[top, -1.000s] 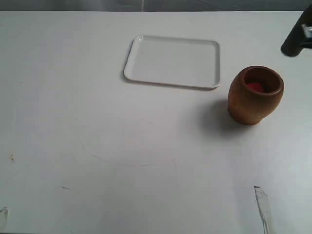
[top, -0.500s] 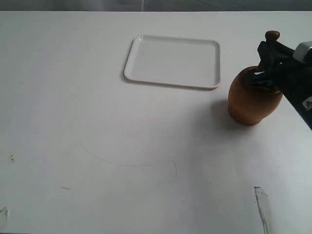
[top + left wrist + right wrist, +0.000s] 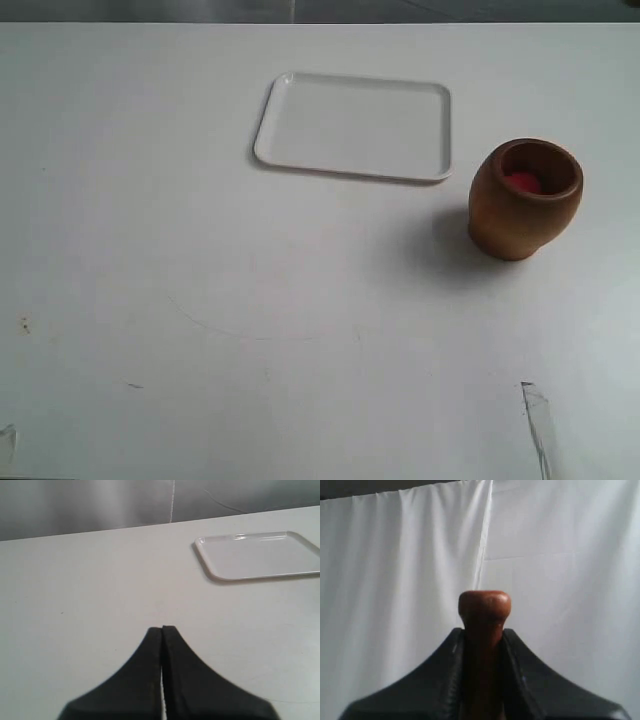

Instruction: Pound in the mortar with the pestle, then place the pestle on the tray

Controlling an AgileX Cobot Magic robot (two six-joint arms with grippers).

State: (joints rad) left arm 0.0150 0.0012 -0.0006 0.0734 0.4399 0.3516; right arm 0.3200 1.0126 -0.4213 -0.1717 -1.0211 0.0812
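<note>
**Bright, even light on a white table, with soft shadows**

In the exterior view the white table [image 3: 200, 300] is brightly and evenly lit, almost washed out. The mortar [image 3: 525, 200] throws a soft grey shadow onto the table at its left, so the light seems to come from the right. Its inside is dark. The tray [image 3: 352, 127] shows only a thin shadow along its near rim. The picture is sharp, with no motion blur.

In the left wrist view the tray's rim carries small bright glints. The black left gripper [image 3: 162, 628] turns soft and featureless near the frame edge.

In the right wrist view the pestle [image 3: 484, 605] has a faint sheen on its knob. The right gripper [image 3: 484, 635] is blurred against evenly lit white cloth [image 3: 395, 580].
</note>
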